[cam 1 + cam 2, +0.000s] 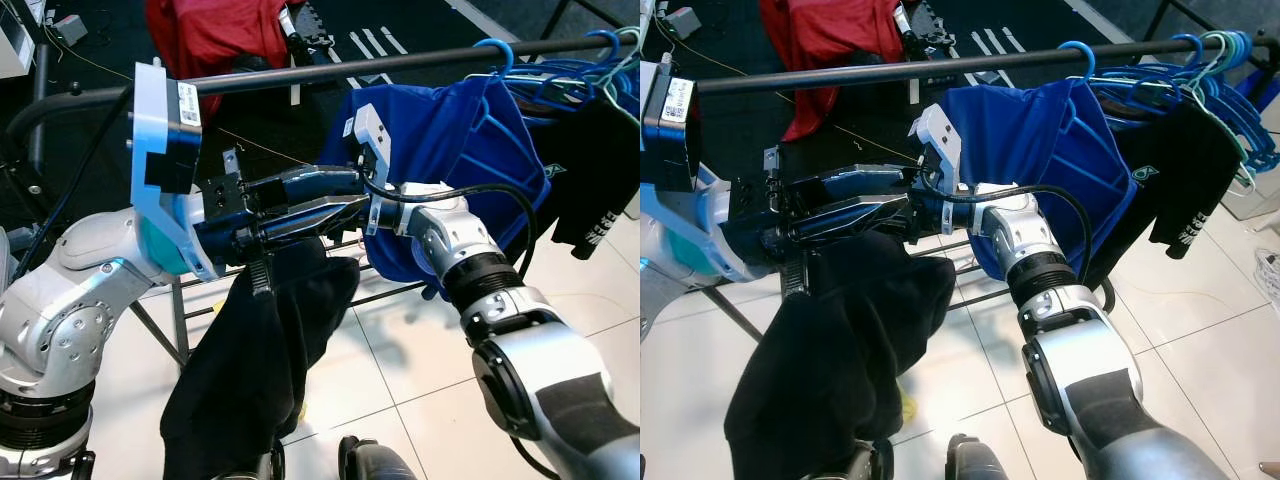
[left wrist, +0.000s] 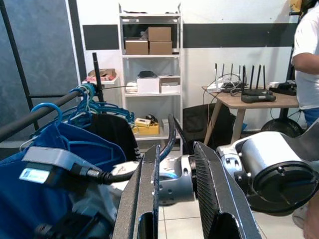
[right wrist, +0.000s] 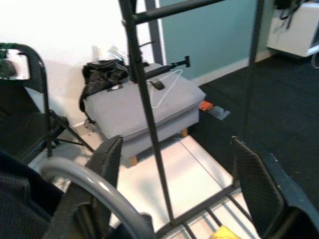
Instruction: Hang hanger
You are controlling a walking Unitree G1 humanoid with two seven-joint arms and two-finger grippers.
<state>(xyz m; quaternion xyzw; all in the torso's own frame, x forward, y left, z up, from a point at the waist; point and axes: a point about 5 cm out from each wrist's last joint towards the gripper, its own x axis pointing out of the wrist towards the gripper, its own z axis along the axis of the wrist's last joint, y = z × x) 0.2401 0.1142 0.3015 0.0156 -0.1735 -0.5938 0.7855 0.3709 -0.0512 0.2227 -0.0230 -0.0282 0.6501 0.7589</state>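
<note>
A black garment (image 1: 260, 370) hangs below both grippers, in front of the black clothes rail (image 1: 400, 62). My left gripper (image 2: 175, 149) reaches right from the left arm with its fingers apart and nothing between them. The hanger's grey hook (image 3: 94, 181) curves over one of the right gripper's fingers. My right gripper (image 3: 174, 144) points left toward the left one, stands wide open and carries the garment's hanger. Both grippers sit just below the rail. A blue shirt (image 1: 470, 140) hangs on the rail behind the right wrist.
Several blue hangers (image 1: 590, 65) and a black shirt (image 1: 600, 170) crowd the rail's right end. A red garment (image 1: 215, 35) lies beyond the rail. A grey ottoman (image 3: 144, 109) stands past the rack's post. A person (image 2: 309, 55) stands by a wooden table (image 2: 249, 102).
</note>
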